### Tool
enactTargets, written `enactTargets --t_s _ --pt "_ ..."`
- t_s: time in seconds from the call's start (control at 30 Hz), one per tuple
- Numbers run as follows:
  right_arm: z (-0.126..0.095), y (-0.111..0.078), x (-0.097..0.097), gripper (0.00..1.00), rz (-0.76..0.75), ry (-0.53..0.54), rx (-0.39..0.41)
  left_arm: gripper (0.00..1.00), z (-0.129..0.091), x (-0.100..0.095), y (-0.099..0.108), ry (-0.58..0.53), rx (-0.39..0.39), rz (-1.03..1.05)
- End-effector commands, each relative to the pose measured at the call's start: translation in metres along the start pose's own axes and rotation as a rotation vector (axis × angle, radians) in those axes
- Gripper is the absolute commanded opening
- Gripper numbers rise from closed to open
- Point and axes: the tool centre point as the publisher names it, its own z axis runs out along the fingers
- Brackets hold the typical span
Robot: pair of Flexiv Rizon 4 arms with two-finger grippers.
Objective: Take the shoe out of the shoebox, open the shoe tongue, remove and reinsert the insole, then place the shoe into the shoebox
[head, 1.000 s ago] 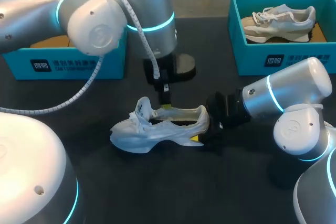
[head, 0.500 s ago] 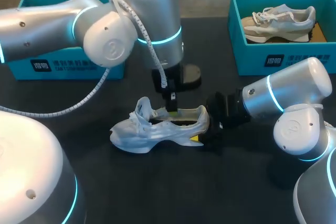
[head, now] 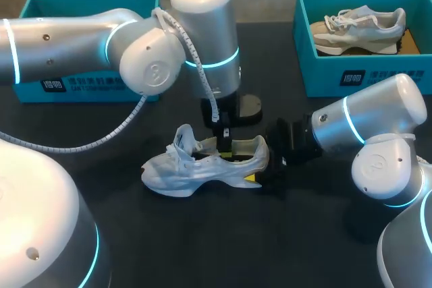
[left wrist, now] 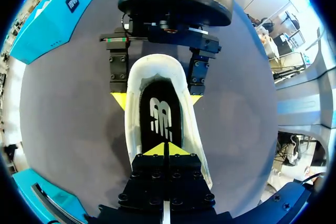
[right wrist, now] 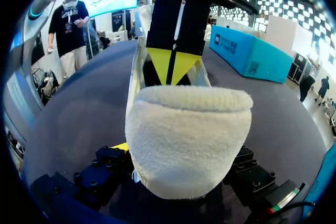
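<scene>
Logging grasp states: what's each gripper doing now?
Left gripper: closed, inside the white lace-up sneaker, nothing visibly held.
Right gripper: closed on the sneaker's heel.

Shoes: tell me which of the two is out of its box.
The all-white shoe on the table, heel held between the fingers of the right gripper; the beige-and-white shoe lies inside the far right shoebox.

Layout, as I see it from the head camera. The white mesh sneaker (head: 196, 166) stands mid-way across the black tabletop (head: 202, 247), toe to my left and heel to my right. My left gripper (head: 223, 141) is above its opening, with the tips inside. My right gripper (left wrist: 156, 99) flanks the heel. Behind on the right, a teal cardboard shoebox (head: 364, 75) holds a beige sneaker (head: 358, 30). A second teal cardboard box (head: 88, 85) sits behind on the left.
</scene>
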Motion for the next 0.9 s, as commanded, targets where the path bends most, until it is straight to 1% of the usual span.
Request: enactTargets --t_s 0.03,0.2,0.53,0.57,0.6,0.63,0.67,0.8,0.9 --pt "0.007 -0.003 0.000 0.00 0.001 -0.003 0.004 0.00 0.007 -0.001 -0.001 0.025 0.011 0.016" --pt "0.007 -0.003 0.000 0.00 0.001 -0.003 0.004 0.00 0.017 0.006 0.001 0.042 0.003 0.039" --pt "0.007 -0.003 0.000 0.00 0.001 -0.003 0.004 0.00 0.024 0.012 0.006 0.063 -0.002 0.093" --pt "0.007 -0.003 0.000 0.00 0.001 -0.003 0.004 0.04 0.025 0.012 0.006 0.069 -0.002 0.094" --pt "0.007 -0.003 0.000 0.00 0.001 -0.003 0.004 0.26 0.025 0.012 0.007 0.072 -0.001 0.098" --pt "0.007 -0.003 0.000 0.00 0.001 -0.003 0.004 0.35 0.026 0.012 0.007 0.073 -0.001 0.098" --pt "0.007 -0.003 0.000 0.00 0.001 -0.003 0.004 0.41 0.027 0.012 0.007 0.073 -0.004 0.099" --pt "0.007 -0.003 0.000 0.00 0.001 -0.003 0.004 0.42 0.031 0.013 0.008 0.073 -0.016 0.102" --pt "0.007 -0.003 0.000 0.00 0.001 -0.003 0.004 0.42 0.038 0.011 0.010 0.069 -0.041 0.106"
